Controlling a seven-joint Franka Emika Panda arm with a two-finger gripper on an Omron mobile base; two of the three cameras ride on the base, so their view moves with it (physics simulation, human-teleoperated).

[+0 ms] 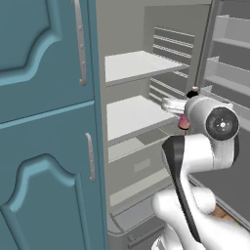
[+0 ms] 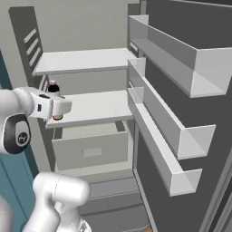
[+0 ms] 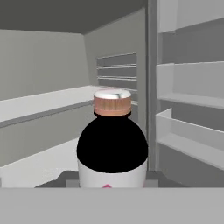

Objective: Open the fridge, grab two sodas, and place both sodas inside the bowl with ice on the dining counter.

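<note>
The fridge (image 1: 136, 114) stands open, its white shelves (image 2: 95, 106) bare and its door swung out to the right. My gripper (image 1: 187, 108) reaches in at the middle shelf's front edge and is shut on the pink soda (image 3: 112, 144), a bottle with a dark neck and a brownish cap. The hand covers the bottle's middle, so its black top (image 2: 53, 87) shows above the hand and its pink base (image 1: 183, 121) below. The grip itself is hidden. The reddish-brown soda, the bowl with ice and the dining counter are out of view.
Teal cabinet doors (image 1: 49, 122) with metal handles close off the left side. The fridge door (image 2: 181, 136) with its white bins juts out close on the right. A grey drawer (image 2: 90, 152) sits under the middle shelf, with the bottom drawer below.
</note>
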